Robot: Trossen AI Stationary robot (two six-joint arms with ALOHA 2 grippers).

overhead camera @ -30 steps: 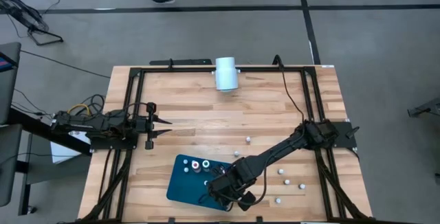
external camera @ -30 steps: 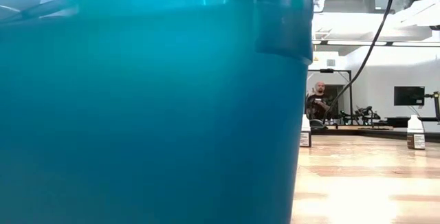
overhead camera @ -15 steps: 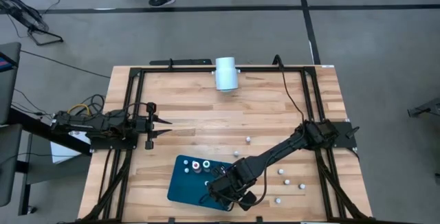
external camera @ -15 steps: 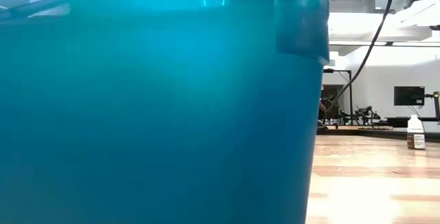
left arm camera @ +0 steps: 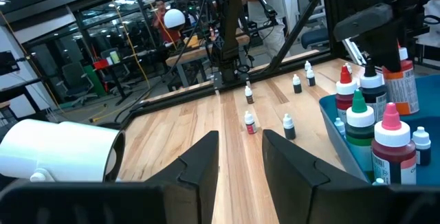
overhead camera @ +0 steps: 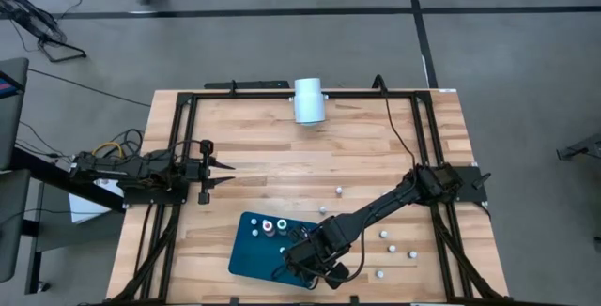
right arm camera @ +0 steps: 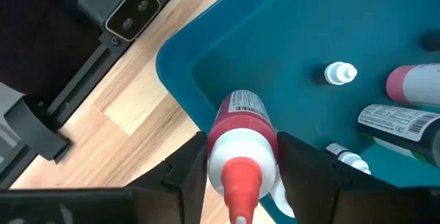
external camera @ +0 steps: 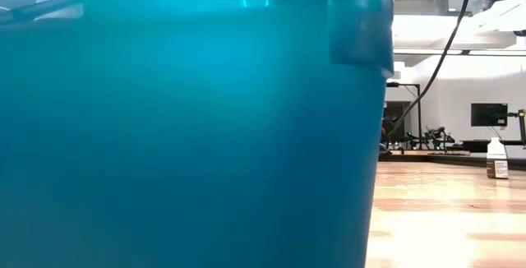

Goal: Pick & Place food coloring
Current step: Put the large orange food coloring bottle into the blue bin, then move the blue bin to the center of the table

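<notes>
From above, the pale wooden plank tabletop (overhead camera: pixel 282 165) sits inside a black metal frame. The right tool (overhead camera: pixel 299 261) reaches low over the near end of a flat dark teal plastic tray (overhead camera: pixel 246 254); a few white-capped little food coloring bottles (overhead camera: pixel 273 226) stand at the tray's far end, and several more stand scattered on the wood to the right of the arm. A large white cylinder (overhead camera: pixel 309 99) lies at the far edge. The left tool (overhead camera: pixel 223 174) waits over the left side, well apart from the tray.

At tabletop height the teal tray wall (external camera: pixel 181 120) fills nearly the whole view; to its right stands one small brown bottle with a white cap (external camera: pixel 496 159) on the wood.

Past the left arm's wrist, its two dark fingers (left arm camera: pixel 203 165) stand slightly parted with bare wood between them, gripping nothing. Beyond them small bottles dot the planks, and taller bottles with red, green and pink caps (left arm camera: pixel 375 124) stand in the tray. The white cylinder (left arm camera: pixel 58 152) lies off to one side.

Past the right arm's wrist, the right tool (right arm camera: pixel 240 159) flanks a red bottle with a white shoulder and red nozzle (right arm camera: pixel 238 138), one finger on each side, over the tray's corner; whether the fingers press it I cannot tell. Its label carries fine print and a barcode, too small to read. Other bottles stand on the tray floor (right arm camera: pixel 275 52).
</notes>
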